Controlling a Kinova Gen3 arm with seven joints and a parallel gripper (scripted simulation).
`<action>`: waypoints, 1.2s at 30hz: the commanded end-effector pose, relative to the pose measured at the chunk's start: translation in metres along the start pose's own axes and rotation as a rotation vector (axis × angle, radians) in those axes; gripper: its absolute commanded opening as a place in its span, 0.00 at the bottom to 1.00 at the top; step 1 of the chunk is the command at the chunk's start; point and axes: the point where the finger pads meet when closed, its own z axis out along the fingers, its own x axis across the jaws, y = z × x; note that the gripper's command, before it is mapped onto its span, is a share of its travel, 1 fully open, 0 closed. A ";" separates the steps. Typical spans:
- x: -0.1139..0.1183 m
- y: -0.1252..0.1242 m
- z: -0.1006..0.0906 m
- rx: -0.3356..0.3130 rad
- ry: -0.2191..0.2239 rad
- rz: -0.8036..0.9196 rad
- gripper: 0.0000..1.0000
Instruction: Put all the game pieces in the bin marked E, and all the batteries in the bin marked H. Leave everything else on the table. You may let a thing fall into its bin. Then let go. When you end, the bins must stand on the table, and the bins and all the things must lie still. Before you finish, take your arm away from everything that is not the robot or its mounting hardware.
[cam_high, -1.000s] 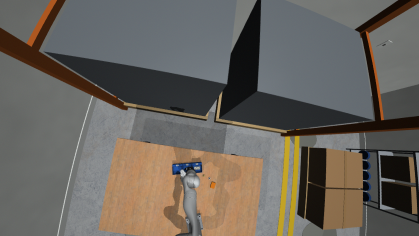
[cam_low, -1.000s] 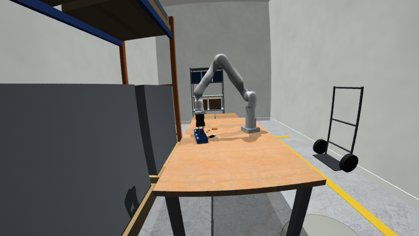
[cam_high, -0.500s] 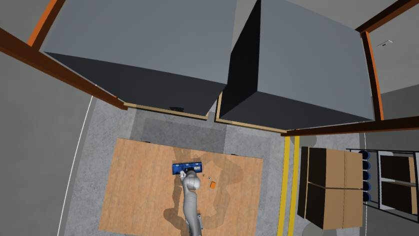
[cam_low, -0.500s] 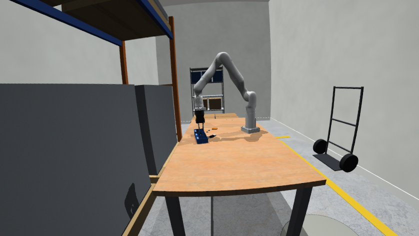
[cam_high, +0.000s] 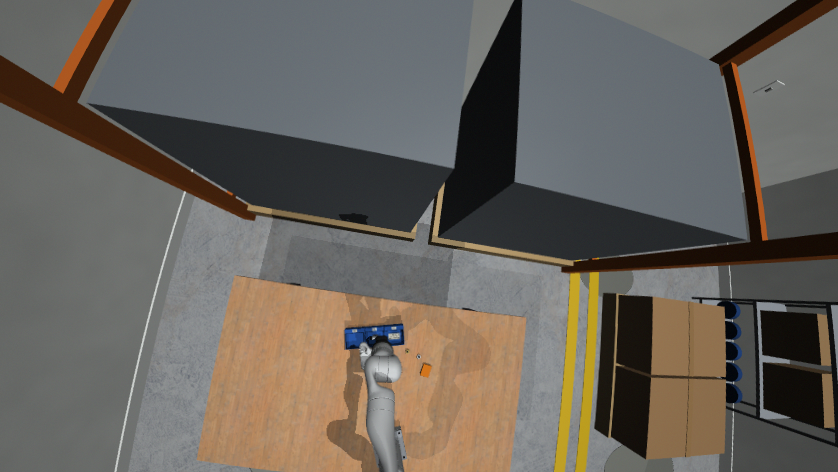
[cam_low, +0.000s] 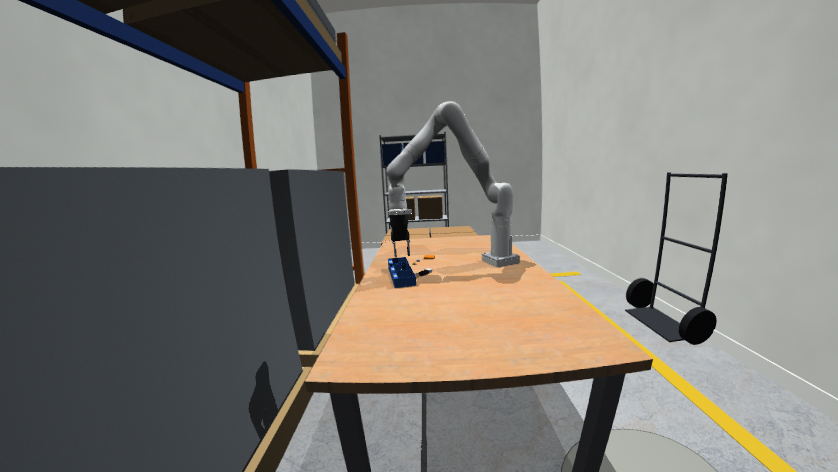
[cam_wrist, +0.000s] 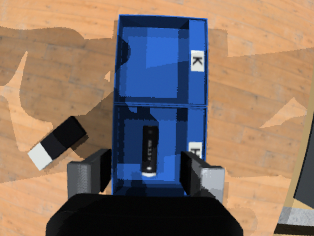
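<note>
A row of joined blue bins (cam_high: 374, 332) (cam_low: 401, 272) stands on the wooden table (cam_high: 281, 381) (cam_low: 469, 328). In the wrist view the near bin (cam_wrist: 120, 154) carries a partly hidden label that reads like H, and the far bin (cam_wrist: 160, 61) is marked K and is empty. A dark battery (cam_wrist: 151, 150) lies on the floor of the near bin. My gripper (cam_wrist: 145, 165) (cam_low: 399, 240) is open just above that bin, with a finger on each side of it and nothing between them. A black and white block lies on the table on my side of the bins.
An orange thing (cam_high: 425, 369) (cam_low: 429, 257) and two small pieces (cam_high: 406, 350) (cam_high: 418, 355) lie on the table right of the bins. A dark small thing (cam_low: 424, 270) lies beside the bins. Tall grey boxes (cam_low: 146, 293) stand along the table's far edge.
</note>
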 end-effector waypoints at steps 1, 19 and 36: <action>0.003 -0.002 -0.011 0.003 0.013 -0.003 1.00; 0.003 -0.002 -0.075 0.003 0.013 -0.003 1.00; 0.002 -0.002 -0.117 0.003 0.013 -0.003 1.00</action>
